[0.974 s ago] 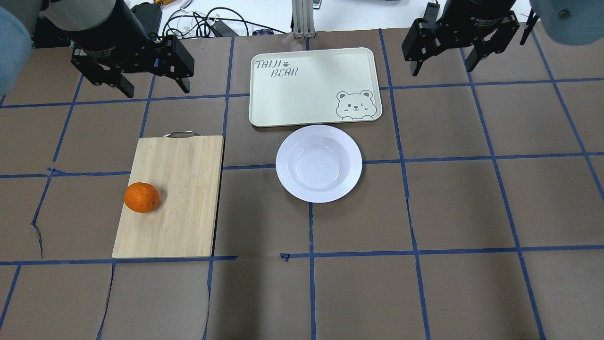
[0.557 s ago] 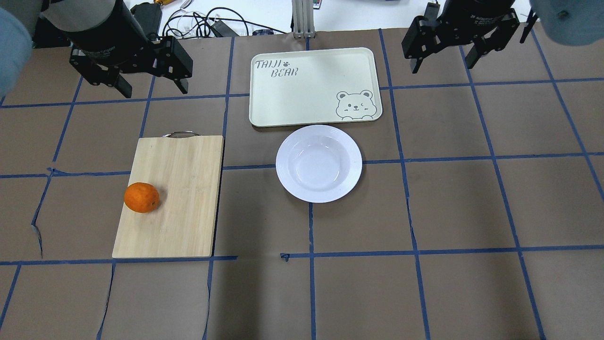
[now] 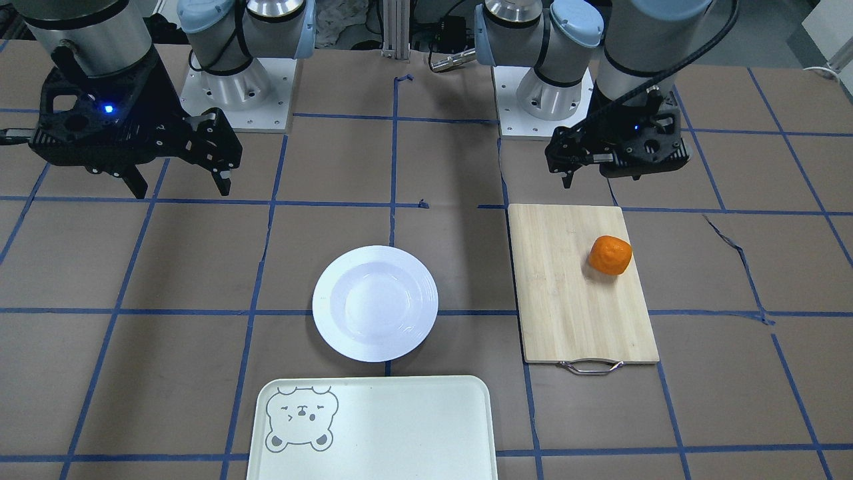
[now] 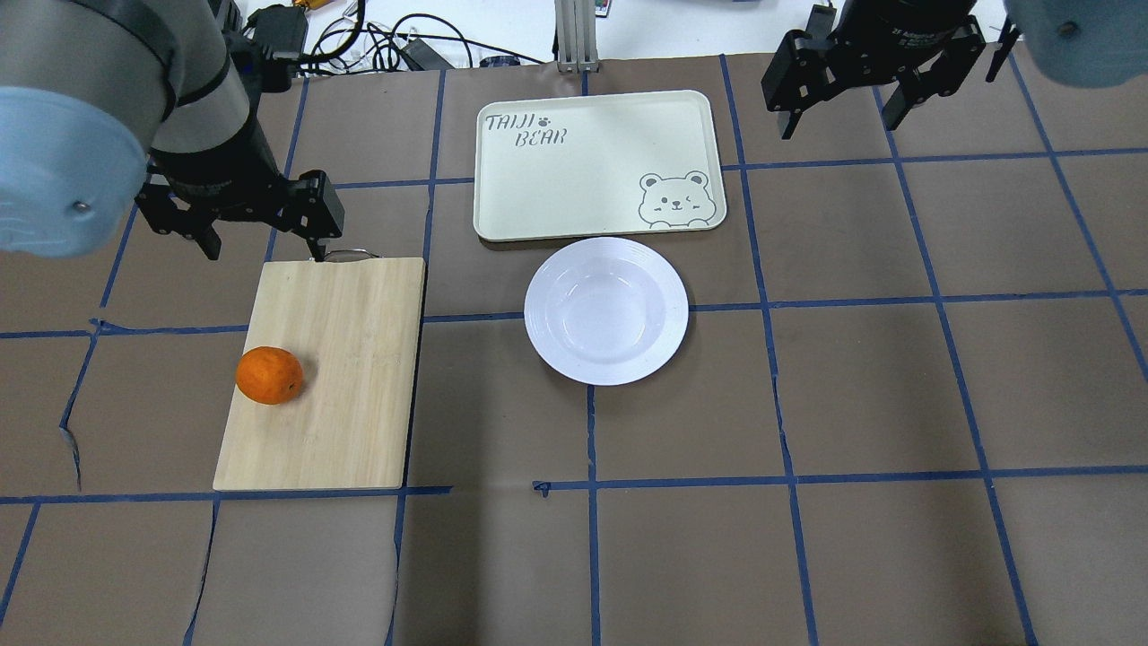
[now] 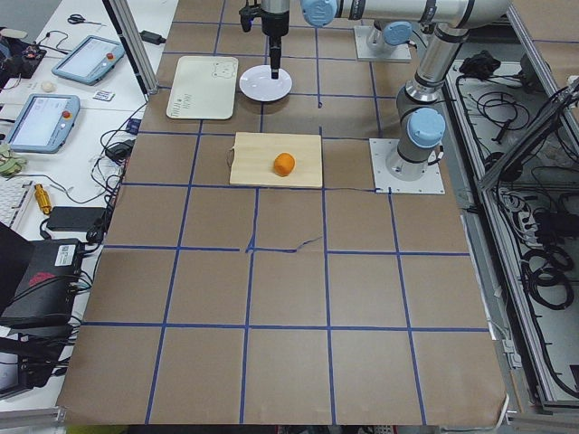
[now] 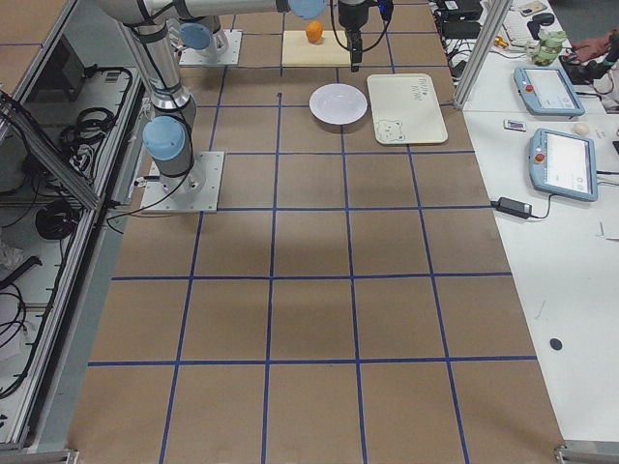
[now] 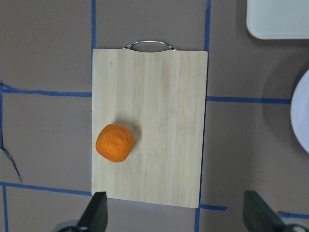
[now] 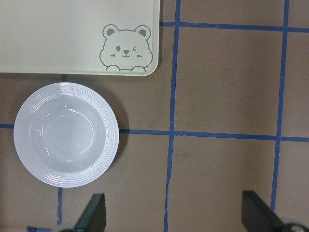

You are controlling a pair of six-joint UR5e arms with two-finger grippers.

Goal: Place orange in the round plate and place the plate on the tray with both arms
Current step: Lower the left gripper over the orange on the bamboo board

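Observation:
The orange (image 4: 269,375) lies on the left part of a bamboo cutting board (image 4: 345,395), also seen in the left wrist view (image 7: 115,142). The round plate (image 4: 541,310) sits empty at the table's middle, just in front of the tray (image 4: 583,179). My left gripper (image 4: 263,244) hangs open over the board's far edge by its metal handle, short of the orange. My right gripper (image 4: 843,121) hangs open at the far right, beyond the tray's right corner. The right wrist view holds the plate (image 8: 21,135) and the tray's bear corner (image 8: 58,34).
The cutting board's metal handle (image 4: 345,255) points to the far side. Cables (image 4: 377,40) and a metal post (image 4: 574,36) lie past the table's far edge. Brown paper with blue tape lines covers the table.
My left gripper has come nearer and lower, from the far left corner to the board's far edge. The right gripper has hardly moved. Orange, plate and tray are where they were.

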